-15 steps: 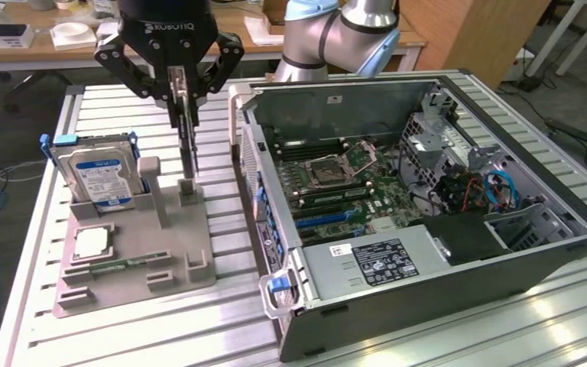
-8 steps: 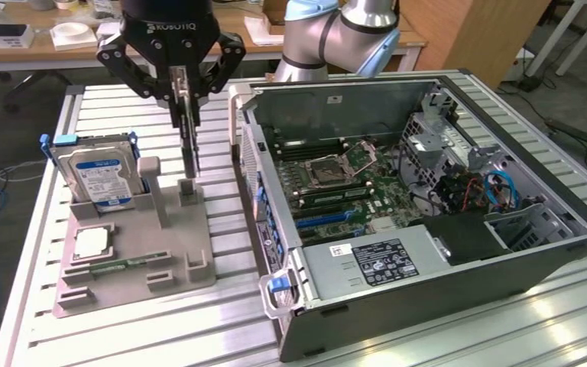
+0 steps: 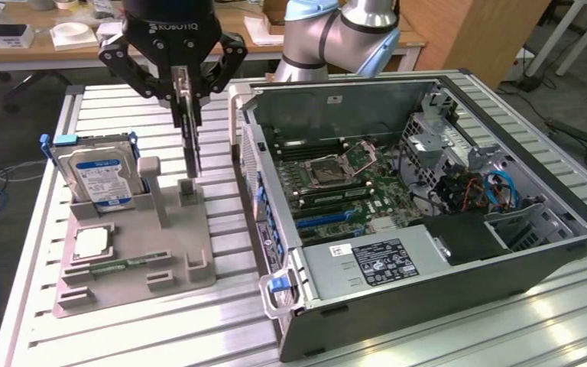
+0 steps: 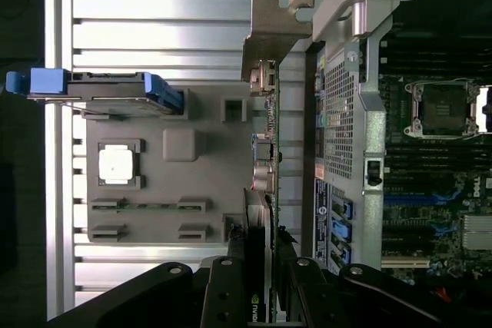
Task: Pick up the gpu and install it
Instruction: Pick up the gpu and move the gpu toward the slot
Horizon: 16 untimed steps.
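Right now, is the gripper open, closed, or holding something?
Gripper: closed on the gpu, which hangs upright over the grey parts holder.

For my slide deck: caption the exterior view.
End effector grips the gpu upright over the grey parts holder, beside the open computer case.

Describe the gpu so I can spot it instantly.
Find the open computer case; on the exterior view's left of it lies a gray holder tray. Above that tray the gripper is shut on the gpu, a thin dark card hanging edge-on, unlike the boxy blue-labelled hard drive standing in the tray.
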### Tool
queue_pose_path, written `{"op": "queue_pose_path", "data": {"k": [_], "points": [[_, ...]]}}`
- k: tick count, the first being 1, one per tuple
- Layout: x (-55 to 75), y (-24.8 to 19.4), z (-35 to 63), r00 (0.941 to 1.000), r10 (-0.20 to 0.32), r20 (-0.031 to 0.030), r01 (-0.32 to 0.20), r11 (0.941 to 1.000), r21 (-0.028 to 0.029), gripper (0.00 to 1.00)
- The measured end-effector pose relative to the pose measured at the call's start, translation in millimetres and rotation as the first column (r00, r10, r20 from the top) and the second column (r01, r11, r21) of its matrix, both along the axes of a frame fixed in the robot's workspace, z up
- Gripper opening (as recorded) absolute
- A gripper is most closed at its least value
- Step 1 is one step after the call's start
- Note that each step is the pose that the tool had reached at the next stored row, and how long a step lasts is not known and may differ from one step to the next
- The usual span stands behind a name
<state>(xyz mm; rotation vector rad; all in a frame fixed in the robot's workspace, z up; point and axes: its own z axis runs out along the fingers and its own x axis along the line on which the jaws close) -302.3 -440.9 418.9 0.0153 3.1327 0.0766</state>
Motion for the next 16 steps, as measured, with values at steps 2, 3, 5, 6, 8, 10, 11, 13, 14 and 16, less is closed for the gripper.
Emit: {"op": "queue_pose_path", "data": {"k": [2,3,5,6,8,10,11,13,14,16], "points": [[0.5,0.0,0.0,1.0000,0.000,0.0000,0.000,1.0000,0.0000,0.26],[0.8,0.0,0.0,1.0000,0.000,0.0000,0.000,1.0000,0.0000,0.26],[1.3,0.0,0.0,1.0000,0.000,0.0000,0.000,1.0000,-0.0001,0.26],[1.6,0.0,0.0,1.0000,0.001,0.0000,-0.001,1.0000,-0.0001,0.26],[2.1,0.0,0.0,1.0000,0.001,-0.0001,-0.001,1.0000,0.0000,0.26],[2.8,0.0,0.0,1.0000,0.001,0.0001,-0.001,1.0000,0.0000,0.26],[17.2,-0.1,0.0,1.0000,0.007,0.0000,-0.007,1.0000,-0.0001,0.26],[17.2,-0.1,0.0,1.0000,0.007,0.0000,-0.007,1.0000,0.0000,0.26],[17.2,0.0,0.0,1.0000,0.007,0.0000,-0.007,1.0000,0.0000,0.26],[17.2,0.0,0.0,1.0000,0.007,0.0000,-0.007,1.0000,0.0000,0.26]]}}
